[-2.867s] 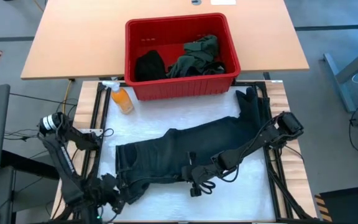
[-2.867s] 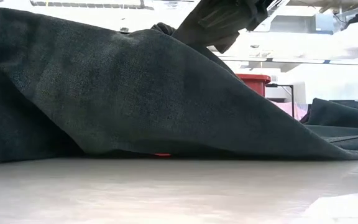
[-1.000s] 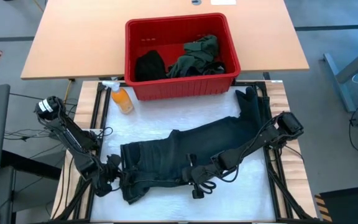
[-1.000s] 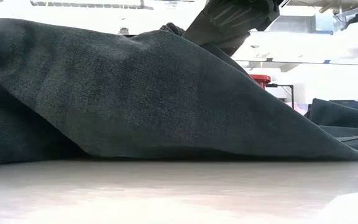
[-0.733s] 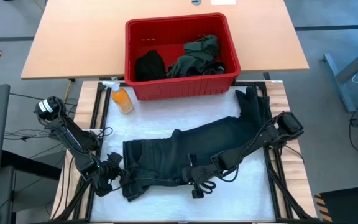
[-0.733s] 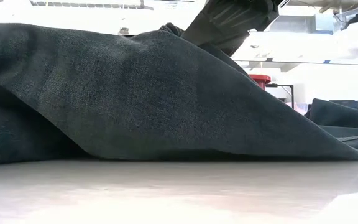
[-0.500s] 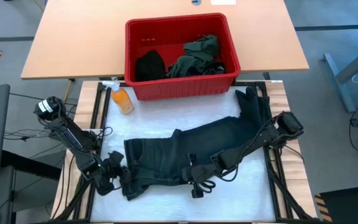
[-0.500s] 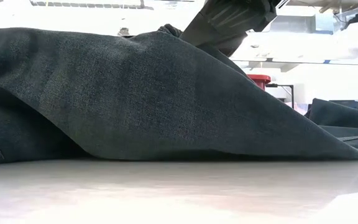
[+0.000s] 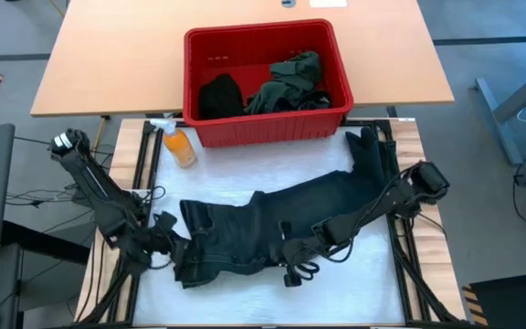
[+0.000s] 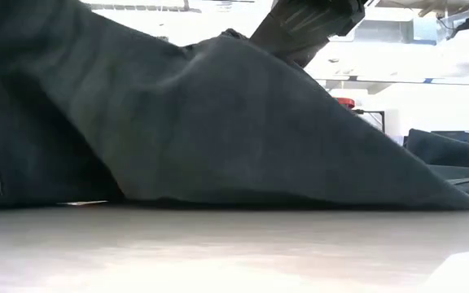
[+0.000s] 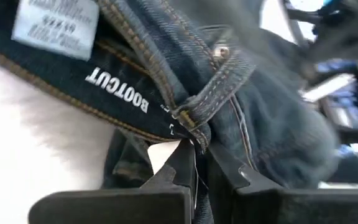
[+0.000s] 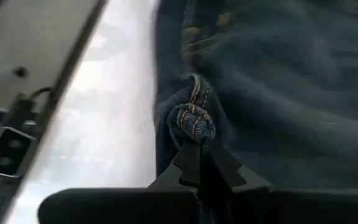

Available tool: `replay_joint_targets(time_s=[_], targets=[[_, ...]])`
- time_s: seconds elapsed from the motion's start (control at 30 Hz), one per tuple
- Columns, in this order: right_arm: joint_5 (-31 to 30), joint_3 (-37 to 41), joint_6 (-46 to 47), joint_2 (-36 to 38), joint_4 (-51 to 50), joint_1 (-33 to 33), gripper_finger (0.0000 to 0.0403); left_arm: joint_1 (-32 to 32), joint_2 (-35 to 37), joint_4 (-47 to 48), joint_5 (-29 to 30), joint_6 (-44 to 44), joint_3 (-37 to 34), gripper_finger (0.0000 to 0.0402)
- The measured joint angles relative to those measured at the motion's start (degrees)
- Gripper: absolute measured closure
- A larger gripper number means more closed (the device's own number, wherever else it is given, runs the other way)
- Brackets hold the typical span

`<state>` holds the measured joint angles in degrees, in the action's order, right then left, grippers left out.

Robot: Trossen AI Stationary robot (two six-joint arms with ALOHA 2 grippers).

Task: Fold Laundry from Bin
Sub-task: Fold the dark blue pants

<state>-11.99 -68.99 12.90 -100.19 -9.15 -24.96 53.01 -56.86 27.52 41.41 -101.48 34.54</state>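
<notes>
One garment, the charcoal trousers point(image 9: 281, 228), lay out of the bin across the near white table point(image 9: 245, 178), not yet folded. The red bin point(image 9: 265, 123) at the far side held two more pieces. The left gripper point(image 11: 194, 163) was clamped on the waistband, the right gripper point(image 12: 199, 163) pinching a bunched seam.

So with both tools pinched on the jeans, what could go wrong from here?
1. The left tool grips only a thin bit of waistband near a belt loop; it could slip when lifted.
2. The right tool holds a small bunched seam, so the jeans may sag unevenly.
3. The spray bottle stands near the jeans; a swung leg might topple it.
</notes>
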Motion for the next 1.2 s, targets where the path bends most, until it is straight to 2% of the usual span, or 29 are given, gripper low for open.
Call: replay_joint_targets(time_s=[0.13,0.27,0.47,0.57,0.67,0.87,0.97,1.07,1.2], targets=[[-4.0,0.0,-3.5,3.8,-4.5,1.3,0.0379,0.0,7.7,-1.8,1.0,8.7,1.7,0.0400],[-4.7,0.0,-2.6,7.1,-5.5,2.4,0.0379,0.0,12.3,-7.6,4.4,16.1,2.1,0.0401],[-5.1,0.0,0.1,7.5,-7.6,-1.1,0.0379,0.0,8.9,-20.9,5.3,24.3,2.2,0.0401],[-4.7,-0.1,4.5,7.6,-10.7,-3.0,0.0374,0.0,6.0,-24.8,4.8,25.4,2.2,0.0401],[-3.1,-0.1,8.3,7.7,-14.5,-4.8,0.0352,0.0,3.7,-26.6,2.1,24.8,2.2,0.0401],[0.1,-0.1,6.9,7.9,-18.0,-7.9,0.0292,0.2,1.4,-28.5,-5.3,24.1,2.2,0.0401],[0.1,-0.1,8.3,9.5,-20.7,-8.1,0.0260,0.2,1.5,-28.5,-6.0,23.9,2.2,0.0401],[2.0,-0.1,15.1,12.1,-22.3,-8.4,0.0234,0.1,2.3,-28.4,-6.2,24.2,2.2,0.0401],[2.3,-0.1,17.2,12.9,-23.2,-10.4,0.0220,-2.0,7.4,-22.9,-6.3,28.8,2.1,0.0401]])
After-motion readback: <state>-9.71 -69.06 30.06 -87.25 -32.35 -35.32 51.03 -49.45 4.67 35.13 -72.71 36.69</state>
